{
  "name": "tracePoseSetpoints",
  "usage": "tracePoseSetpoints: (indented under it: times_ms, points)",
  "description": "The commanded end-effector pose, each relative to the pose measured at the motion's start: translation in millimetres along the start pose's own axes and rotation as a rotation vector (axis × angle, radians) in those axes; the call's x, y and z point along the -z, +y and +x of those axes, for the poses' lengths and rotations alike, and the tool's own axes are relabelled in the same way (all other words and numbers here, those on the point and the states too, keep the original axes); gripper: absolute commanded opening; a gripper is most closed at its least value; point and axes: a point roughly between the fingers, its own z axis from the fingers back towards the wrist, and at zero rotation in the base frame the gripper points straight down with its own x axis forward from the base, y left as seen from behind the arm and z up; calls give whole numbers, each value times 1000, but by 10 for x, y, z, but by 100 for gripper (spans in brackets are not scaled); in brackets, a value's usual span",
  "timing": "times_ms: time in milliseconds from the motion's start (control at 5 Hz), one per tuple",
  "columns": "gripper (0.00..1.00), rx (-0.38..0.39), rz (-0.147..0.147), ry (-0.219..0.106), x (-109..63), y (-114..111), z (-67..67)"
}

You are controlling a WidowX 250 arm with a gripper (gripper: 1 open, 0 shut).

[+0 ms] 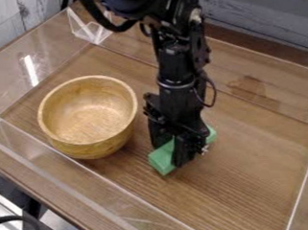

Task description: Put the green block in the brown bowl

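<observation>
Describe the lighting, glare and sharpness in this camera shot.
Camera view: soft, even light; pale glare streaks on the clear walls at upper left; the brown bowl casts only a faint shadow; the gripper, shut on the green block, looks slightly soft, with no strong motion blur.

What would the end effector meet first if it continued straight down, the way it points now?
The end effector points down and is closed on the green block. Going straight down, the block's underside would press on the wooden table first. How much gap remains under the block is unclear.
</observation>
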Motion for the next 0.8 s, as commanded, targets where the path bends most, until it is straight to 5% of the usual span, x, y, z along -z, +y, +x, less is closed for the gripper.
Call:
tracePoseSetpoints:
  times_ms: [0,600]
  points:
    - [0,-8,16,-69,-238,55,74]
    - [0,-43,16,-86,-436,131,1]
